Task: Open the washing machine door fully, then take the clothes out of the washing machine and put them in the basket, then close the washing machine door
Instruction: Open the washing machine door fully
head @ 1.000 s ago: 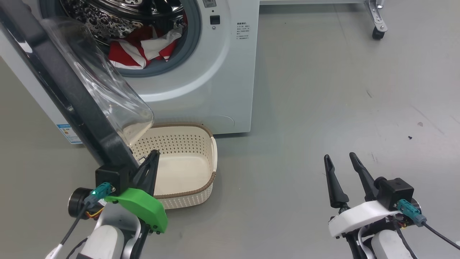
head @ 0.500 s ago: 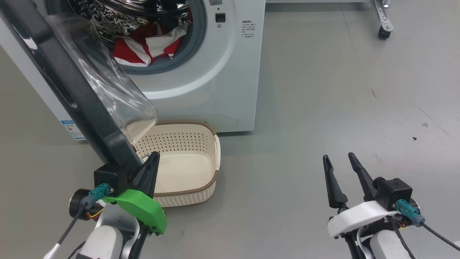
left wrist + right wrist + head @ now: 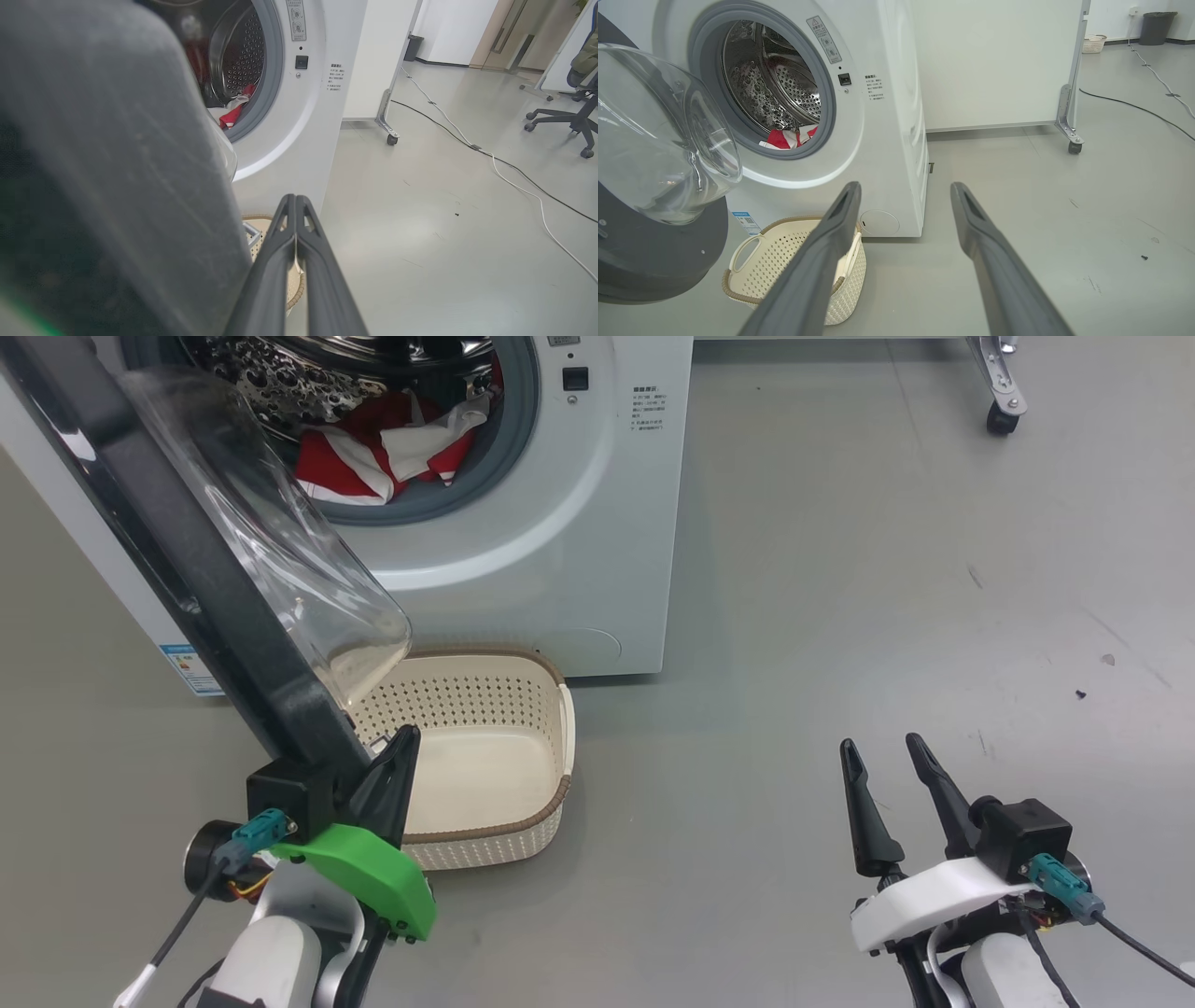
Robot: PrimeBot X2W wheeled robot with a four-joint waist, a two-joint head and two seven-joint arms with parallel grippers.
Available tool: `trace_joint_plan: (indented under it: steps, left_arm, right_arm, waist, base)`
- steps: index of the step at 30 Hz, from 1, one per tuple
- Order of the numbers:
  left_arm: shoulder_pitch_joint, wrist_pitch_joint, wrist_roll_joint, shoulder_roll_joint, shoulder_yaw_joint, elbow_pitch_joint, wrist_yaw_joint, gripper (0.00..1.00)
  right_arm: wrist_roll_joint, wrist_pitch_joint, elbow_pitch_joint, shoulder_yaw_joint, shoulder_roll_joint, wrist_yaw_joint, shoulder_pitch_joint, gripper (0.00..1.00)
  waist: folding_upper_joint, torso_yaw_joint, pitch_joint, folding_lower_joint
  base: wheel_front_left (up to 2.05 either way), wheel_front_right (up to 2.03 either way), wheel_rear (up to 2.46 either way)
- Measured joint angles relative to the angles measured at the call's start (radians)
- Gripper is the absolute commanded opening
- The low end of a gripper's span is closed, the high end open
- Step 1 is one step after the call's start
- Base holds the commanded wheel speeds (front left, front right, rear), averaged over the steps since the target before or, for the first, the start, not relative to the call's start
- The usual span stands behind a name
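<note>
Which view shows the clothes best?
The head view: the clothes lie large in the drum's mouth. The right wrist view shows a small red patch; the left wrist view, a sliver beside the door.

Bright, even overhead light. A soft shadow spreads from the basket (image 3: 523, 840) toward 4 o'clock in the head view. Glare streaks the glass of the washing machine door (image 3: 233, 560) at 10 o'clock. In the left wrist view that door looms blurred at 9 o'clock.

The head camera looks steeply down on the washer (image 3: 597, 551) and basket (image 3: 485, 847); both wrist cameras face that washer from low and near, the left one close beside the door (image 3: 117, 163).
</note>
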Motion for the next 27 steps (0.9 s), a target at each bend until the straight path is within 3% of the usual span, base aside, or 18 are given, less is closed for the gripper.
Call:
trace_joint_plan:
  steps: [27]
  left_arm:
    - [-0.013, -0.018, -0.007, -0.010, -0.027, 0.047, -0.002, 0.00]
  right_arm:
    - [-0.007, 0.000, 0.011, -0.014, 0.004, 0.005, 0.003, 1.00]
  waist:
    - [0.0000, 0.113, -0.025, 0.0000]
  base:
    - [0.00, 0.00, 0.00]
